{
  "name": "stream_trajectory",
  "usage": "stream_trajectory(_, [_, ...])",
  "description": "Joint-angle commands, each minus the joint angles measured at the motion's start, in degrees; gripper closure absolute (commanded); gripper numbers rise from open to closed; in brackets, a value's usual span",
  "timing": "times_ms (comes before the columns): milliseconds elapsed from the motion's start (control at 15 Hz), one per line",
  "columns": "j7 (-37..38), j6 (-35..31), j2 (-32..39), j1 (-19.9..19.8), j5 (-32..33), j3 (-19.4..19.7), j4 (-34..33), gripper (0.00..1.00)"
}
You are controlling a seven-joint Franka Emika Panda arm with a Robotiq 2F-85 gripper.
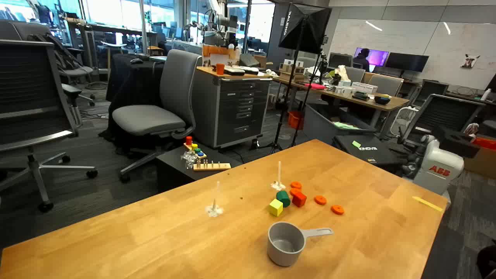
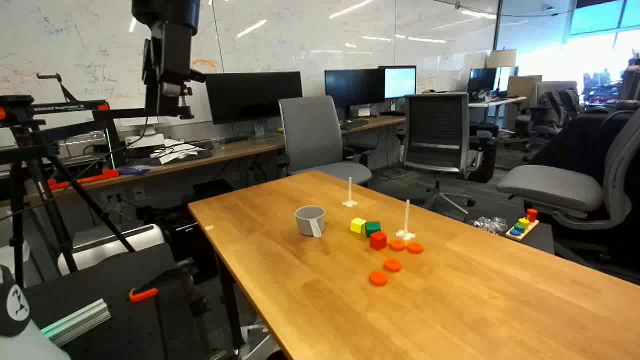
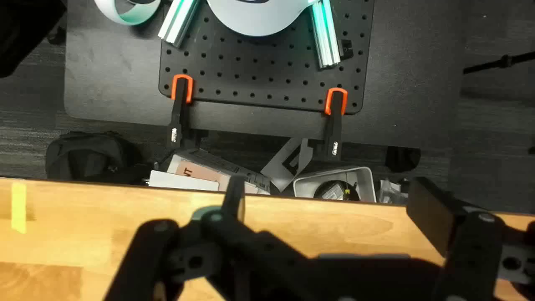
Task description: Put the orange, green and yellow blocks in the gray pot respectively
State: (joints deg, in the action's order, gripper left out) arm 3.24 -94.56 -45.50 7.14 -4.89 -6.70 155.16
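gripper (image 3: 332,209): black, blocky fingers (image 3: 434,217), round grey screws (image 3: 486,217) | arm (image 2: 27,346): pale grey, dark patch (image 2: 7,287), white emblem (image 2: 18,302)

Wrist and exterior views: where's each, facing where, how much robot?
Wrist view: on the wrist, facing down over table edge; open gripper, likely base.
An exterior view: raised, gray pot nearest, facing drawer cabinet; this robot not evident.
An exterior view: raised, orange rings nearest, facing whiteboard; gripper upper left, base lower left.
Both exterior views share pot, yellow block, green block.

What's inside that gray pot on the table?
In an exterior view, the gray pot shows only bare inner wall and floor; its near wall covers the floor's nearest part, so that stays unknown.
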Motion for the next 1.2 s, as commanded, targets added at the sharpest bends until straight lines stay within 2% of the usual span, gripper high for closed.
stream_trajectory(0, [-0.06, 0.17, 0.01, -0.11, -0.04, -0.08, -0.14, 0.00])
stream_trajectory(267, [-1.35, -4.74, 7.52, -1.85, 6.67, -0.35, -5.92, 0.00])
stream_trajectory(533, [0.15, -9.89, 18.73, -3.35, 11.95, -0.71, -16.89, 0.00])
stream_trajectory(800, [1.18, -13.10, 31.30, -4.46, 12.85, 0.18, -28.57, 0.00])
stream_trajectory(933, [1.94, -12.41, 38.09, -4.81, 11.40, 0.78, -35.19, 0.00])
stream_trajectory(1000, [0.67, -13.80, 30.13, -3.92, 11.60, 0.85, -26.81, 0.00])
stream_trajectory(1133, [0.69, -13.78, 33.29, -3.97, 11.58, 1.12, -28.64, 0.00])
